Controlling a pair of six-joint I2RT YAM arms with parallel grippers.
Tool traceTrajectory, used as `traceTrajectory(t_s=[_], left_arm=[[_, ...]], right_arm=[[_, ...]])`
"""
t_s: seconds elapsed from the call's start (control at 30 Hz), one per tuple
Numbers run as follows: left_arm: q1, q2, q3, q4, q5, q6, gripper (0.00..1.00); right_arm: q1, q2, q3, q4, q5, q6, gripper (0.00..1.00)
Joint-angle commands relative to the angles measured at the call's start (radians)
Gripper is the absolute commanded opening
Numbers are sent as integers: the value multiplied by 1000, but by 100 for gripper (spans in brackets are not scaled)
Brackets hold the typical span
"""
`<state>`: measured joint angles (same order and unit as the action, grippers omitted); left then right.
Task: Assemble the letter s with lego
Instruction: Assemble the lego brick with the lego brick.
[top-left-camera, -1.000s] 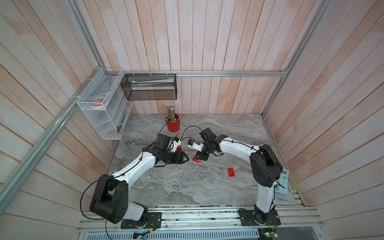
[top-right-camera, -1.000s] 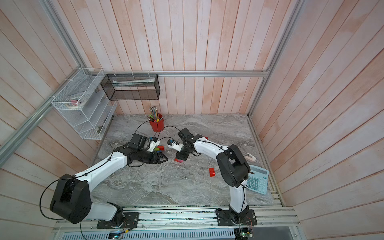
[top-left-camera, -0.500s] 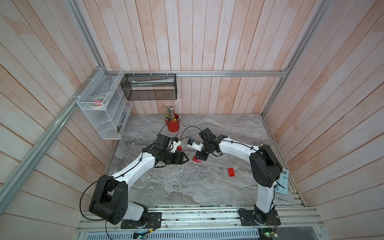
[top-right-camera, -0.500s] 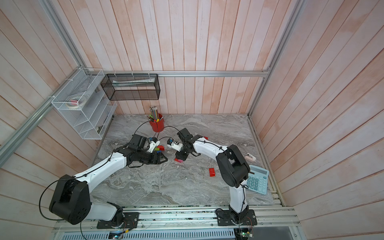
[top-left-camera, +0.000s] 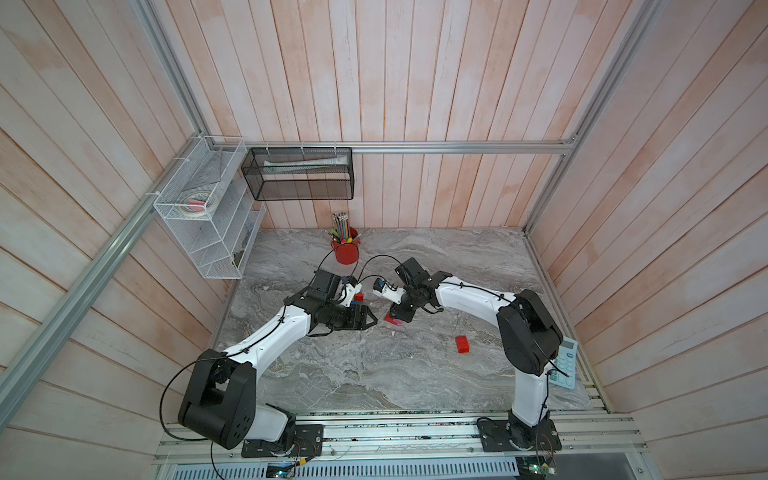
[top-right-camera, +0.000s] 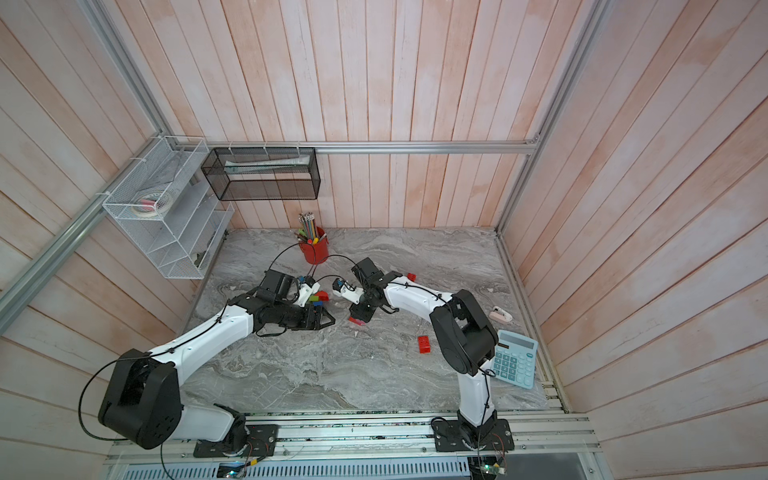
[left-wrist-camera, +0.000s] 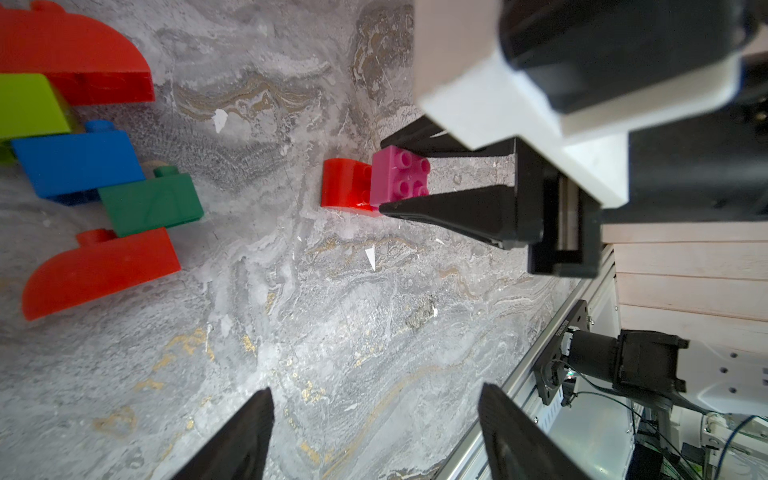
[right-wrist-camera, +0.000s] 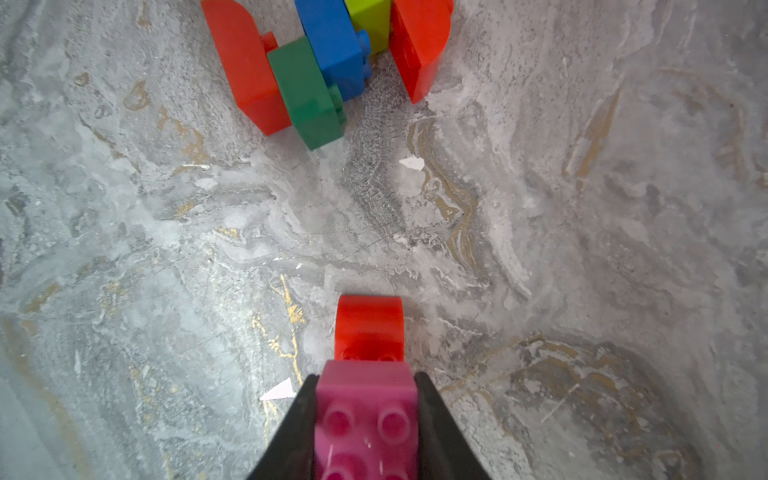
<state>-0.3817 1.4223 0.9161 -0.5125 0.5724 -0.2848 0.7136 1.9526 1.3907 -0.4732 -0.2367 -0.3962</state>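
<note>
Pink brick (right-wrist-camera: 365, 419) cut by frame edge; calculator (top-left-camera: 568, 361) half hidden behind right arm (top-left-camera: 528, 332)

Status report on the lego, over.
Right gripper shut on pink brick, red brick touching it. Left gripper open, empty. Built stack lies apart; nothing between.

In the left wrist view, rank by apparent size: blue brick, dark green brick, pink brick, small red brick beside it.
1. blue brick
2. dark green brick
3. pink brick and small red brick: too alike to rank.
</note>
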Motion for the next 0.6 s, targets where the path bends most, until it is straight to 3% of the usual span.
traceTrajectory(t_s=[0.0,0.27,0.57], left_arm=[[4,-8,-17,21,17,7,81],[4,-19,-32,24,19,2,81],[4,-27,-15,18,18,5,81]], right_arm=[[10,63,-46,-25,17,15,18],[8,58,-68,-38,19,14,19],[-27,53,30,-157,-49,-170,23]])
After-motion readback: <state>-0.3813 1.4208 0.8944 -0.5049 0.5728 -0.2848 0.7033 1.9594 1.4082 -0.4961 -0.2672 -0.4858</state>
